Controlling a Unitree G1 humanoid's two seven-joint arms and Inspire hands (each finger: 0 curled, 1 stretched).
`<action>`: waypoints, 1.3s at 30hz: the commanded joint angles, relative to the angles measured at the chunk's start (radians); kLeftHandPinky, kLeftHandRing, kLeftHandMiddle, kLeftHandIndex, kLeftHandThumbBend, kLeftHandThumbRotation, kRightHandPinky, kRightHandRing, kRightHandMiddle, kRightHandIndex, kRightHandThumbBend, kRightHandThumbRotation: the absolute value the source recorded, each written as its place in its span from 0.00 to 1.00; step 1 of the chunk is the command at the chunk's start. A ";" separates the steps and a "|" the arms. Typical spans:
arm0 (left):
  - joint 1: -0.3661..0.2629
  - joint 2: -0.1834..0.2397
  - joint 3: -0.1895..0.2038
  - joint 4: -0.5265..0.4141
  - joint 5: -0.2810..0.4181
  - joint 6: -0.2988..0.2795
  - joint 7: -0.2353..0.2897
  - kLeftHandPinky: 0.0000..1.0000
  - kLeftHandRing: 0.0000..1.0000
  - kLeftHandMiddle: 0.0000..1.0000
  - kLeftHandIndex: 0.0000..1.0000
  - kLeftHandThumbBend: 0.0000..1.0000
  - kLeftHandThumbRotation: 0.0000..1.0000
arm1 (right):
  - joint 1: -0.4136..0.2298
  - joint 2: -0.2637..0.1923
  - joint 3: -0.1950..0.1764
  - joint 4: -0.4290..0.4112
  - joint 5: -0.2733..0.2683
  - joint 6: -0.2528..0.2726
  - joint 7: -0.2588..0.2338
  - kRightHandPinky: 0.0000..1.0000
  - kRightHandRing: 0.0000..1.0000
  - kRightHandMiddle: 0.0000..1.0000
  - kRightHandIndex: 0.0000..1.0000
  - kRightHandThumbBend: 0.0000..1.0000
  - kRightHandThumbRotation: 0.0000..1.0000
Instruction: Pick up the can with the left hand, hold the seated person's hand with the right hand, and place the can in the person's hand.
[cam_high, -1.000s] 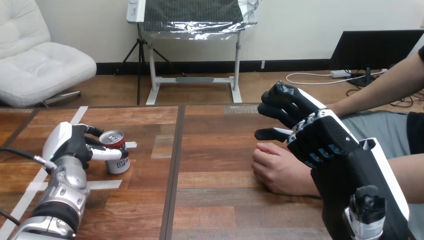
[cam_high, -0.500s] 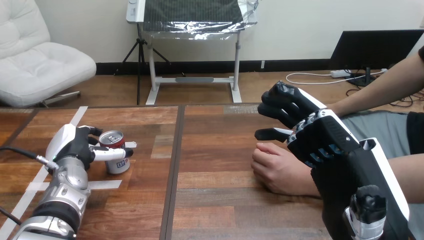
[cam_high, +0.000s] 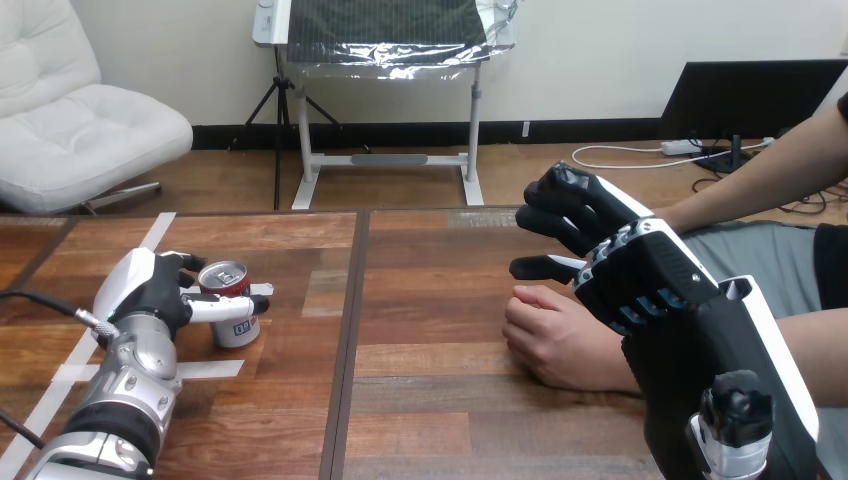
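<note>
The soda can (cam_high: 236, 329) stands upright on the wooden table (cam_high: 430, 410), at the left side. The left hand (cam_high: 150, 295) is partly open around it: the thumb lies across the front and the fingers curl behind. At the right, the person's hand (cam_high: 560, 340) rests on the table as a loose fist. The right hand (cam_high: 640, 270) is over its wrist; it is open and grips nothing.

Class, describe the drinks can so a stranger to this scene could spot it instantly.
On the brown wooden table, look to its left half, beside the white tape strips. There stands an upright metal can, red near the top with a silver lid, the robot's left hand partly open round it.
</note>
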 joint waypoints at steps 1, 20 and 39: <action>-0.100 0.008 -0.011 -0.016 0.014 0.002 0.000 0.67 0.80 0.82 0.82 0.90 0.33 | -0.032 0.014 0.004 -0.049 -0.001 -0.009 -0.010 0.73 0.86 0.87 0.86 1.00 0.92; -0.105 -0.004 -0.013 -0.018 0.016 0.005 0.009 0.56 0.72 0.74 0.79 0.91 0.32 | -0.027 0.014 0.008 -0.056 -0.008 -0.006 -0.018 0.73 0.86 0.87 0.86 1.00 0.93; -0.102 -0.009 -0.020 -0.023 0.019 -0.016 0.013 0.68 0.76 0.76 0.76 0.89 0.29 | -0.025 0.011 0.014 -0.056 -0.005 -0.008 -0.022 0.73 0.86 0.87 0.86 1.00 0.92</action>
